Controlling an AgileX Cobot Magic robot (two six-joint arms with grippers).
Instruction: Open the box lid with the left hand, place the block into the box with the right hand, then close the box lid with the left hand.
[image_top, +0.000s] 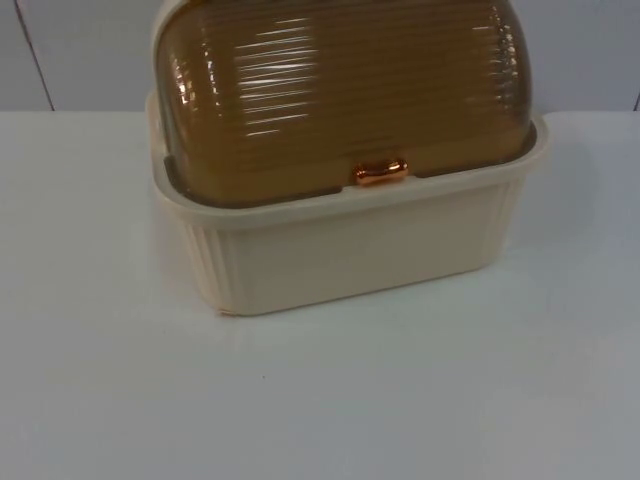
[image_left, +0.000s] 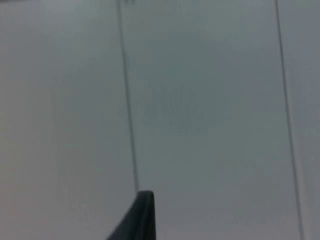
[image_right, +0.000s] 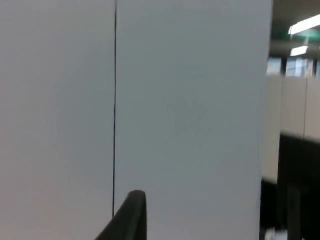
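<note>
Left gripper faces the grey partition wall, grip state unreadable. Mid-table sits the ribbed cream box, its domed amber lid shut. Right gripper: open.

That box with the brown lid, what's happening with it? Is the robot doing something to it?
Nothing is touching it right now. The cream box sits on the white table with its ribbed brown lid shut and the shiny copper handle at the front. The robot's two arms are moving and pointing at the grey partition wall; one black fingertip of the left pincer and one of the right pincer show against it. The lid has not been opened yet.
</note>
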